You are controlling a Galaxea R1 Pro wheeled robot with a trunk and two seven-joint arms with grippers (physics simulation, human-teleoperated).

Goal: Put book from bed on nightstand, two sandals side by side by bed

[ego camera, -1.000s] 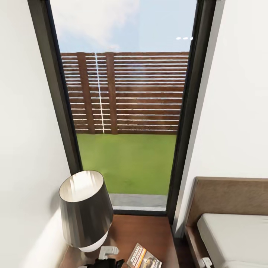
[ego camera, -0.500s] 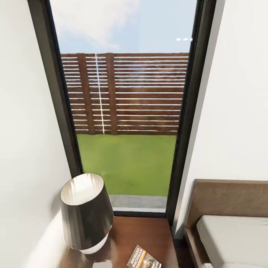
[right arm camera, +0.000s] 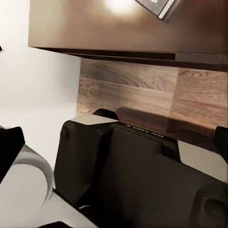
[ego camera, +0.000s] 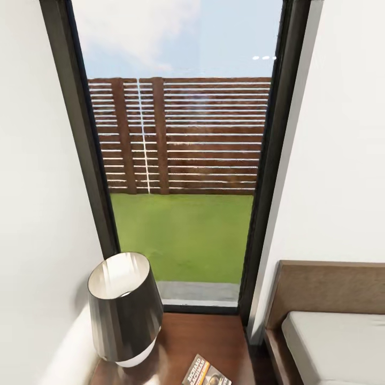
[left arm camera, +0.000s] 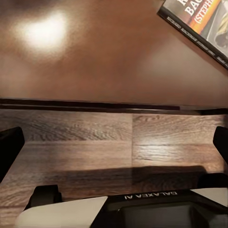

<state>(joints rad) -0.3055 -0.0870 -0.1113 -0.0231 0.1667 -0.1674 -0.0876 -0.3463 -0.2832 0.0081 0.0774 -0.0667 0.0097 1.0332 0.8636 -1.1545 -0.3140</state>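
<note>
The book [ego camera: 206,372] lies flat on the glossy top of the nightstand [ego camera: 208,337], beside the lamp [ego camera: 125,307]. Its orange-banded cover [left arm camera: 199,19] shows at a corner of the left wrist view, and one grey corner [right arm camera: 159,7] shows in the right wrist view. The bed [ego camera: 337,342], with its off-white mattress and brown headboard, stands to the right of the nightstand. My left gripper [left arm camera: 114,145] hangs open, back from the nightstand's front edge, over wooden floor. My right gripper [right arm camera: 114,142] is open too, with nothing between its fingers. The two sandals are out of view.
A tall dark-framed window [ego camera: 182,160] rises behind the nightstand, with white walls on both sides. Wooden floor [left arm camera: 95,137] runs in front of the nightstand. My own dark base [right arm camera: 123,171] sits below the right gripper.
The left gripper, seen a second ago at the bottom of the head view by the lamp, has drawn back out of that picture. The view shifted slightly. The book has not moved.
</note>
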